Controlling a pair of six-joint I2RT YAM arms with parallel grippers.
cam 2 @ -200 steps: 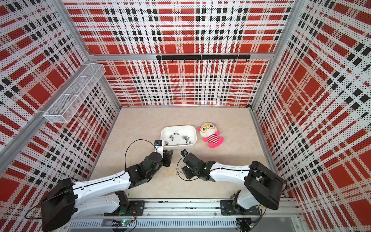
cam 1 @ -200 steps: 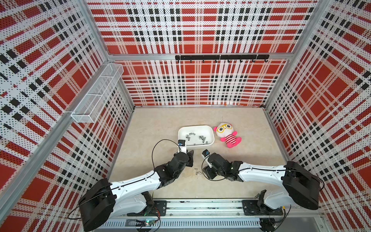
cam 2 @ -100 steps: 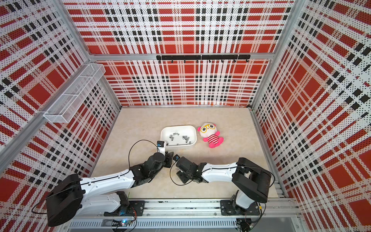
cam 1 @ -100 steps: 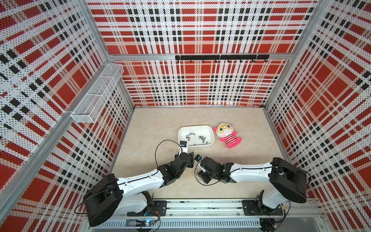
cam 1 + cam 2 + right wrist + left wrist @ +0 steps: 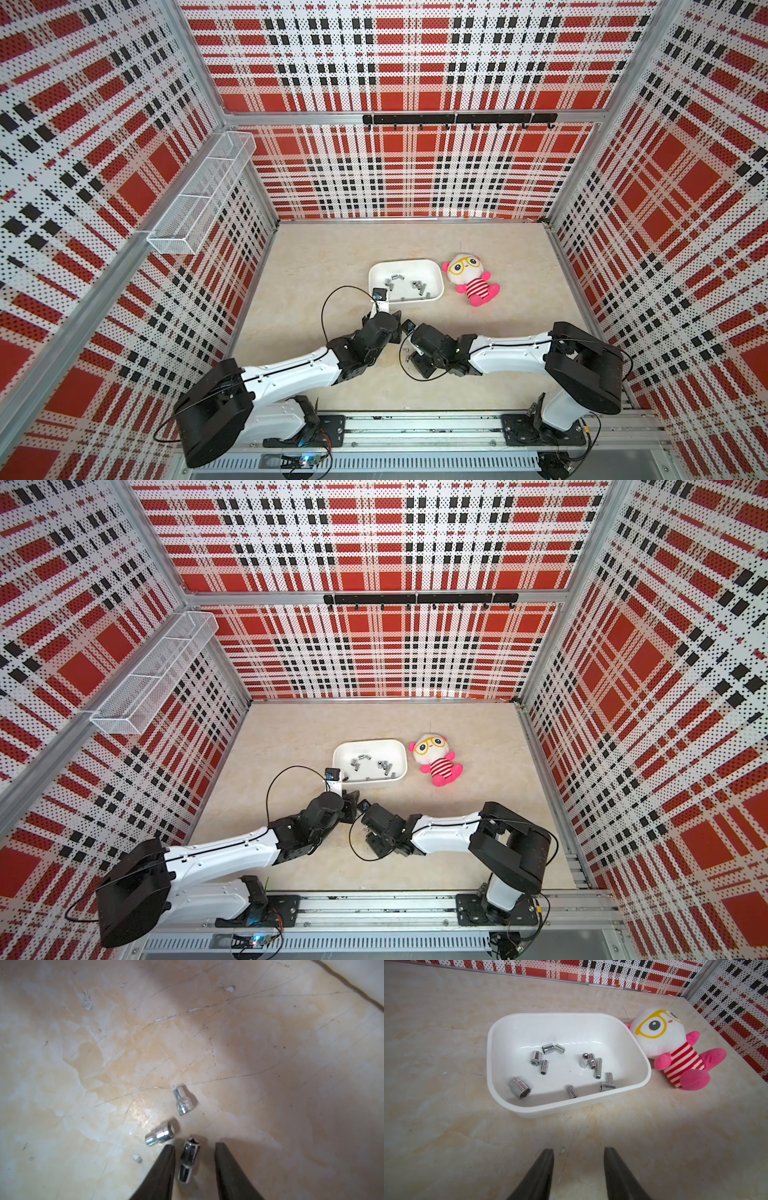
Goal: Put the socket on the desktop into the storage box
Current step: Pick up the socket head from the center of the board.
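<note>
Three chrome sockets lie on the beige desktop in the right wrist view. One socket (image 5: 188, 1159) lies between the fingers of my right gripper (image 5: 195, 1145), which is open; one finger is close to it and a gap shows at the other. A second socket (image 5: 161, 1134) and a third (image 5: 184, 1101) lie just beyond the fingertips. The white storage box (image 5: 571, 1028) (image 5: 409, 270) (image 5: 374, 748) holds several sockets (image 5: 519, 1087). My left gripper (image 5: 578, 1149) hangs open and empty over bare desktop, a little short of the box's near rim.
A pink and white plush doll (image 5: 471, 282) (image 5: 660, 1032) lies against the box's right side. Both wrists sit close together near the middle front of the desktop. A wire-mesh basket (image 5: 203, 195) hangs on the left wall and a black hook rail (image 5: 457, 119) on the back wall.
My right arm has shifted left towards the left wrist, and its jaws have narrowed around the socket. The left gripper has stayed almost where it was.
</note>
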